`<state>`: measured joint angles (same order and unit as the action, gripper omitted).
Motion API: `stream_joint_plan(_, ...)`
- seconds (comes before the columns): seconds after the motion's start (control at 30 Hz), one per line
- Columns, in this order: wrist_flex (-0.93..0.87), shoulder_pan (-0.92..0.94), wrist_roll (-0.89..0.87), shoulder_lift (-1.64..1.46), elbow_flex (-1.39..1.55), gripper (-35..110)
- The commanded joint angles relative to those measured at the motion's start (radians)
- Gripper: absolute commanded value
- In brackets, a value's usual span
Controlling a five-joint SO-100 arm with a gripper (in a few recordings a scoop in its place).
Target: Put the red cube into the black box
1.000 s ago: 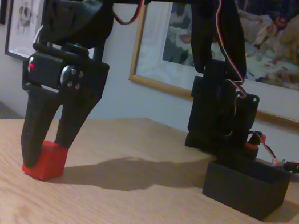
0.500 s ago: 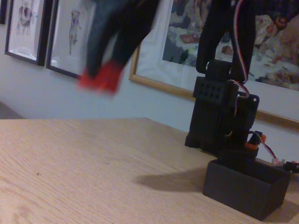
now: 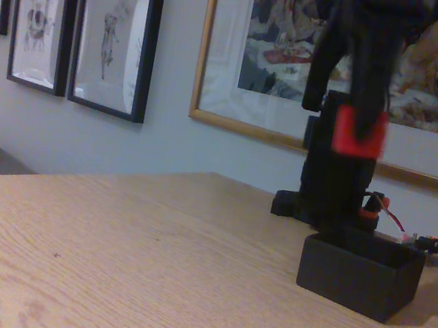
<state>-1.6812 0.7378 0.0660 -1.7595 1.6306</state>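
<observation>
1. Nearest the camera, the wooden table point(image 3: 116, 265) is lying bare in front of the black box point(image 3: 359, 272), which is sitting on it at the right of the fixed view with its open top facing up and its long side running roughly left to right.
2. Directly above the black box, well clear of its rim, the red cube point(image 3: 359, 131) is hanging in the air, clenched between the dark fingers point(image 3: 362, 113); the fingers are pointing downward toward the box.
3. The red cube is showing one flat face to the camera, sitting about square; being a cube, it has no long axis to speak of.
4. Judging from here, letting go from this height could make the cube bounce off a wall or out of the shallow box; lowering first looks safer.
5. Behind the black box, framed pictures point(image 3: 115, 33) are hanging on the wall.
</observation>
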Motion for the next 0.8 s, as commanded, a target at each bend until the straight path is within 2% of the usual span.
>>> stream_joint_plan(0.0,0.008,0.092,0.064,0.018,0.044,3)
stream_joint_plan(0.2,0.034,0.160,0.123,0.101,0.080,3)
stream_joint_plan(0.4,0.091,0.135,0.098,0.123,0.143,7)
stream_joint_plan(0.77,0.101,0.097,0.066,0.094,0.186,23)
